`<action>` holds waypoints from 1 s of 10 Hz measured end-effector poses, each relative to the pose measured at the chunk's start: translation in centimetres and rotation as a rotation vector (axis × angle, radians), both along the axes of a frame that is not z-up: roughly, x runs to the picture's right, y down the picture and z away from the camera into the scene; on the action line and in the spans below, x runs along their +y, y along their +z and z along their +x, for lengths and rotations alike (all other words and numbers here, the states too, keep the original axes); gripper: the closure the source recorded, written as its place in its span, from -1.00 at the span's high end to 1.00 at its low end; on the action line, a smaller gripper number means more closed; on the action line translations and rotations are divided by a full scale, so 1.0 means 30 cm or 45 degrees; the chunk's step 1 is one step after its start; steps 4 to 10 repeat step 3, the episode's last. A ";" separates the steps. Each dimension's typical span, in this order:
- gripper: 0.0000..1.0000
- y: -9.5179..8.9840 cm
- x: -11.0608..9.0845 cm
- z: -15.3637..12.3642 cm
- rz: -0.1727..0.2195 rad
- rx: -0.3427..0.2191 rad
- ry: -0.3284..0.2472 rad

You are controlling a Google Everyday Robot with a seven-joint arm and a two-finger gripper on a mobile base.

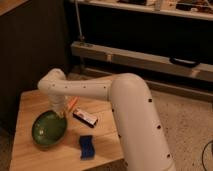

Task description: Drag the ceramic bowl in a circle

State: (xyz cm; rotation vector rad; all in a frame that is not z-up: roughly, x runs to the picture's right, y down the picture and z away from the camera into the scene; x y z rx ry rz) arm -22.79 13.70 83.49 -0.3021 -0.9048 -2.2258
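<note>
One gripper point(61, 113) reaches down to the far rim of the ceramic bowl point(49, 129), near the left edge of the wooden table point(30, 102); whether it grips I cannot tell, but it is dragging the bowl toward the blue sponge's side

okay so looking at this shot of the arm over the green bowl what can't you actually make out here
- Tool: at the ceramic bowl's far right rim in the camera view; the arm's wrist covers it, so its contact with the bowl is hidden.
- Orange object: mostly behind the arm, too blurred to identify.
- Dark packet: label unreadable.
- Wooden table: near edge cut off by the frame bottom.
</note>
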 end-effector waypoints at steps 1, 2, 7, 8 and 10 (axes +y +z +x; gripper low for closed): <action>-1.00 0.011 -0.001 0.059 -0.007 0.023 0.016; -1.00 0.016 0.008 0.092 -0.020 0.018 0.029; -1.00 0.011 0.019 0.099 -0.034 -0.017 0.040; -1.00 0.011 0.019 0.099 -0.034 -0.017 0.040; -1.00 0.011 0.019 0.099 -0.034 -0.017 0.040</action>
